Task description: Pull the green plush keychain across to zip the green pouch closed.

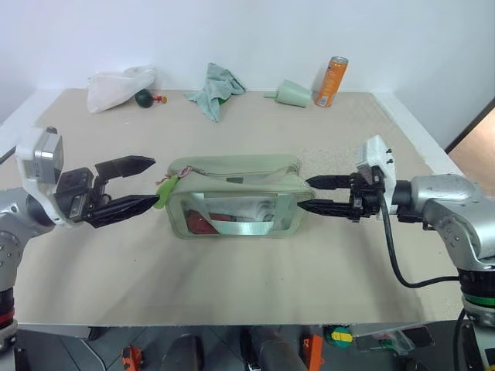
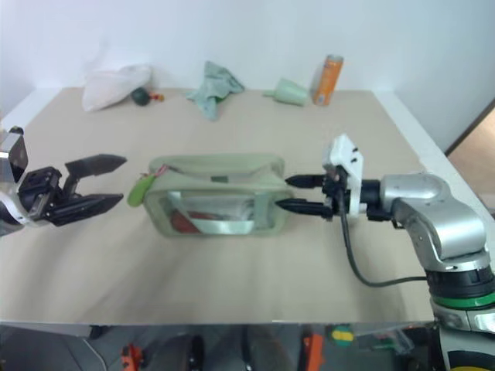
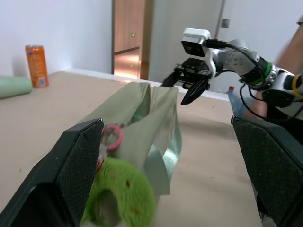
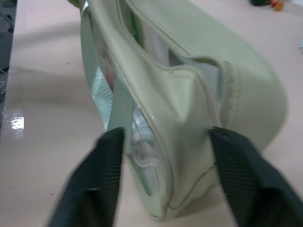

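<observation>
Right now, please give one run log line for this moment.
left gripper: open beside green plush keychain | right gripper: fingers around end of green pouch | zipper: not yet pulled

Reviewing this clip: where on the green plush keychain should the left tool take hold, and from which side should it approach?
Grip the fuzzy body of the green plush keychain, not its thin cord. It hangs at the end of the green pouch facing the left tool, clear of the pouch wall. Coming in from that end, as the open fingers already do, looks best.

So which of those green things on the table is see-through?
The green pouch in the middle, between the two tools: its side panel is clear, showing items inside. The teal cloth and pale green cone at the back are opaque.
</observation>
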Available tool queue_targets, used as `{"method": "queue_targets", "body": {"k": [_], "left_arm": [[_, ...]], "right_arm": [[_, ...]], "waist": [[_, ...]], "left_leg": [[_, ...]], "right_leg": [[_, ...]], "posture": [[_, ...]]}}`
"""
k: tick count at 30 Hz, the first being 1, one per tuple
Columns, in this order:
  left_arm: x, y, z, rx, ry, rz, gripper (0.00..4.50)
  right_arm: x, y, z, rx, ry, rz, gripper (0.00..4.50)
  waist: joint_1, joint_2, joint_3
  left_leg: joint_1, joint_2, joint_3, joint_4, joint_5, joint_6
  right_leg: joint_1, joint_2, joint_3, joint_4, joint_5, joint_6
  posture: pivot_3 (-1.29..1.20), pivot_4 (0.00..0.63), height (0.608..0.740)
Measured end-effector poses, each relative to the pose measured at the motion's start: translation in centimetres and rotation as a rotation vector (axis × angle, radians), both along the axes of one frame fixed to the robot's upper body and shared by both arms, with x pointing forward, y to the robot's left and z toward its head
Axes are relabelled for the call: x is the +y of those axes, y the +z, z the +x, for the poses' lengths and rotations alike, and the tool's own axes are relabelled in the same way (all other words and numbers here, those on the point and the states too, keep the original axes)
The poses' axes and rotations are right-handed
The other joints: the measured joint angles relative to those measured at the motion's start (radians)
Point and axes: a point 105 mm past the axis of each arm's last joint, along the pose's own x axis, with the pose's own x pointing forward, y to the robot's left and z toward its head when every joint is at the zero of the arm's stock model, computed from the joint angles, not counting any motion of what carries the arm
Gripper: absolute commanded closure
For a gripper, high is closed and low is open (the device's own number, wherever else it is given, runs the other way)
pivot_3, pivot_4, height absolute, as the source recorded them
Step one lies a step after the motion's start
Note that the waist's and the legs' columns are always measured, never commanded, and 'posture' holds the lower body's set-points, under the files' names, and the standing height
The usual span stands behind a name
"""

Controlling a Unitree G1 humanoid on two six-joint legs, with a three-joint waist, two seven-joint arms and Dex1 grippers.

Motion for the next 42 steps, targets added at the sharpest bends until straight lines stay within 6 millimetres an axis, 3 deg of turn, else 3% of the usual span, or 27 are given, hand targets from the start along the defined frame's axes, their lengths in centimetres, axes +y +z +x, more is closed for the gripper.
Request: {"method": "queue_targets", "body": {"k": [5, 9, 16, 23, 29, 35, 36, 37, 42], "left_arm": [[0.5, -0.9, -0.4, 0.012, 0.047, 0.013, 0.00], [1.0, -3.4, -0.7, 0.064, 0.107, 0.078, 0.00], [-0.2, -3.3, -0.3, 0.030, 0.099, 0.127, 0.00], [-0.5, -3.6, 1.6, 0.038, 0.132, 0.134, 0.00], [-0.6, -4.3, 2.3, 0.070, 0.135, 0.116, 1.97], [-1.0, -3.4, 2.4, 0.043, 0.112, 0.091, 3.91], [-1.0, -3.4, 2.4, 0.043, 0.111, 0.090, 3.91], [-1.1, -3.3, 2.5, 0.043, 0.111, 0.085, 4.46], [-1.1, -1.9, 2.7, 0.032, 0.092, 0.007, 4.46]], "right_arm": [[0.1, -0.1, 0.0, 0.003, 0.007, -0.001, 4.47], [0.0, -0.1, 0.0, -0.003, 0.009, -0.002, 4.47], [0.2, -0.3, 0.2, -0.008, 0.011, -0.009, 4.47], [0.2, -0.4, 0.1, -0.009, 0.009, -0.008, 4.47], [0.1, -0.5, -0.1, -0.014, 0.002, -0.005, 4.50], [0.0, -0.5, -0.2, -0.018, -0.006, -0.009, 4.50], [0.0, -0.5, -0.2, -0.018, -0.006, -0.009, 4.50], [0.0, -0.5, -0.2, -0.019, -0.007, -0.010, 4.50], [0.0, -0.5, -0.1, -0.022, -0.008, -0.013, 4.50]], "waist": [[-0.002, 0.000, 0.000], [0.000, 0.000, 0.000], [-0.001, 0.000, 0.000], [0.000, 0.000, 0.000], [0.000, 0.000, 0.000], [0.000, 0.000, 0.000], [0.000, 0.000, 0.000], [0.000, 0.000, 0.000], [0.001, 0.000, 0.000]], "left_leg": [[0.000, 0.000, 0.001, 0.000, 0.000, 0.000], [0.001, 0.000, -0.001, -0.001, -0.001, -0.001], [0.002, 0.001, 0.001, -0.001, -0.001, 0.000], [0.002, 0.001, 0.000, -0.002, -0.001, -0.001], [0.002, 0.001, 0.000, -0.002, -0.001, -0.001], [0.002, 0.001, 0.001, -0.001, -0.001, -0.001], [0.002, 0.001, 0.001, -0.001, -0.001, -0.001], [0.002, 0.001, 0.001, -0.001, -0.001, -0.001], [0.002, 0.001, 0.000, -0.001, -0.001, -0.001]], "right_leg": [[0.000, 0.000, 0.001, 0.000, 0.000, 0.000], [0.000, 0.000, -0.001, 0.000, -0.001, -0.002], [0.001, 0.000, -0.001, 0.000, -0.001, -0.001], [0.001, 0.001, -0.001, 0.000, -0.001, -0.001], [0.001, 0.001, -0.001, 0.000, -0.001, -0.001], [0.001, 0.000, -0.001, 0.000, -0.001, -0.001], [0.001, 0.000, -0.001, 0.000, -0.001, -0.001], [0.001, 0.000, -0.001, 0.000, -0.001, -0.001], [0.001, 0.000, -0.001, 0.000, -0.001, -0.001]], "posture": [[0.00, 0.150, 0.740], [0.00, 0.150, 0.740], [0.00, 0.150, 0.740], [0.00, 0.150, 0.740], [0.00, 0.150, 0.740], [0.00, 0.150, 0.740], [0.00, 0.150, 0.740], [0.00, 0.150, 0.740], [0.00, 0.150, 0.740]]}}
